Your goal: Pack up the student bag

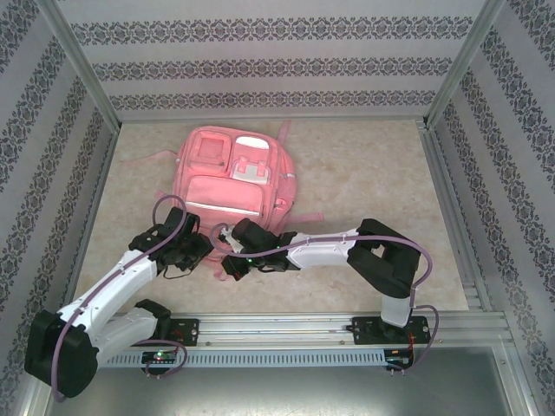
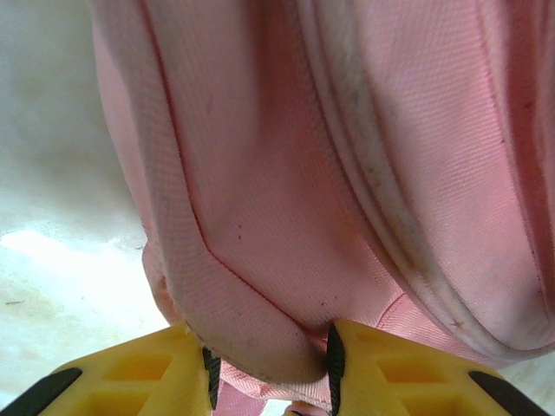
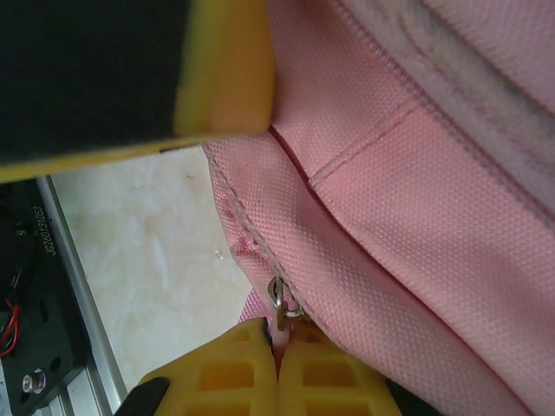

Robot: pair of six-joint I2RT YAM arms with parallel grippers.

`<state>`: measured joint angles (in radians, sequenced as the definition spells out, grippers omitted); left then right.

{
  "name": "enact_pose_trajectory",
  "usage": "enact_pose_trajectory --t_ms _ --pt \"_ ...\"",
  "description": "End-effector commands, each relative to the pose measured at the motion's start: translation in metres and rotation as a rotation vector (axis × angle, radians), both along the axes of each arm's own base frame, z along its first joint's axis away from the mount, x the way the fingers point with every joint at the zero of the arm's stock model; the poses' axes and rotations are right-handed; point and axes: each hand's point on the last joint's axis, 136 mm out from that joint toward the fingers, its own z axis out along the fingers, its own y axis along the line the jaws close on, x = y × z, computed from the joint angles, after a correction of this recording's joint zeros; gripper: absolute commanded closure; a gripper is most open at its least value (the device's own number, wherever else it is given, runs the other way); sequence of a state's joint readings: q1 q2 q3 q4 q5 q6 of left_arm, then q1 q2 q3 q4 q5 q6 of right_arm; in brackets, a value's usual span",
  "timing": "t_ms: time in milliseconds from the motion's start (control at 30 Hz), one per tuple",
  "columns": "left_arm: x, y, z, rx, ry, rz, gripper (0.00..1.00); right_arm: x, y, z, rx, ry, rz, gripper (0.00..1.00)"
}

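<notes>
The pink student bag [image 1: 230, 178] lies flat mid-table, front pockets up, its near edge by both grippers. My left gripper [image 1: 199, 244] is at that edge; in the left wrist view it [image 2: 269, 366] is closing on a bulging fold of the bag's fabric [image 2: 260, 225], between the yellow fingers. Just to its right, my right gripper [image 1: 223, 234] has its fingertips pressed together [image 3: 278, 336] on the pink tab of a metal zipper pull [image 3: 279, 299] on the bag's seam [image 3: 416, 199]. A finger of the left gripper [image 3: 227, 69] crosses the top left of the right wrist view.
A metal rail [image 1: 286, 328] carrying both arm bases runs along the near edge, and shows again as a rail [image 3: 61, 347] in the right wrist view. Patterned walls [image 1: 277, 65] close in the back and both sides. Beige tabletop [image 1: 373, 173] lies open right of the bag.
</notes>
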<state>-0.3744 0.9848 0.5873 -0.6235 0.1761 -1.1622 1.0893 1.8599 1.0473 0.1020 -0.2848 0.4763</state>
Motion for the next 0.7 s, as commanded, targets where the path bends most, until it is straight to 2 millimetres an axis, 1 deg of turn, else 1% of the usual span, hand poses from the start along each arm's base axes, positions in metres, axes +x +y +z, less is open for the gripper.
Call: enact_pose_trajectory --t_ms 0,33,200,400,667 --pt "0.004 -0.005 -0.006 -0.025 -0.003 0.035 0.62 0.007 0.008 0.002 0.025 -0.026 -0.029 1.00" --pt "0.005 -0.005 -0.007 -0.020 -0.007 0.033 0.63 0.007 0.008 0.003 0.025 -0.026 -0.027 1.00" --pt "0.016 0.006 -0.009 0.064 -0.042 0.041 0.83 0.008 0.002 0.000 0.013 -0.026 -0.033 1.00" --pt "0.019 0.011 -0.004 0.100 -0.064 0.039 1.00 0.011 -0.017 -0.004 -0.025 -0.038 -0.052 1.00" --pt "0.016 0.018 0.002 0.125 -0.079 0.037 1.00 0.013 -0.043 -0.013 -0.060 -0.020 -0.068 1.00"
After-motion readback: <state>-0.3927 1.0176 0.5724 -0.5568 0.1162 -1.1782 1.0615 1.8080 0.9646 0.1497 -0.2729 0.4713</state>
